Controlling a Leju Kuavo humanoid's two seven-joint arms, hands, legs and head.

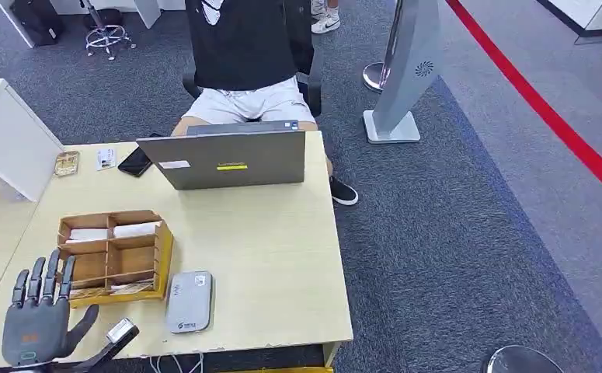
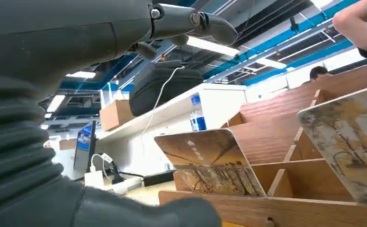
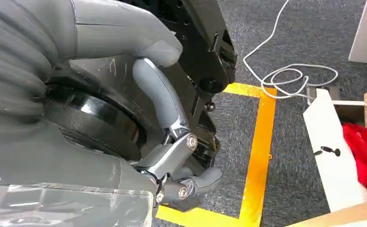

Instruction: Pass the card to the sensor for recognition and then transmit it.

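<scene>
Left hand (image 1: 37, 315), grey, fingers spread, held nothing, just beside wooden compartment organiser (image 1: 115, 256) | patterned cards (image 2: 210, 161) stood in its near slots | rounded grey card sensor (image 1: 189, 301) lay beside organiser | right hand (image 3: 172, 156) hung over floor, fingers curled, holding nothing | advice: pinch one card's top edge, lift straight.

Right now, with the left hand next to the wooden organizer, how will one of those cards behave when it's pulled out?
The card stands leaning in the wooden organizer without sagging, so it is probably stiff and thin. Its printed face looks glossy, so it may slip between the fingers of the left hand. The organizer looks light and might shift if the card catches.
</scene>
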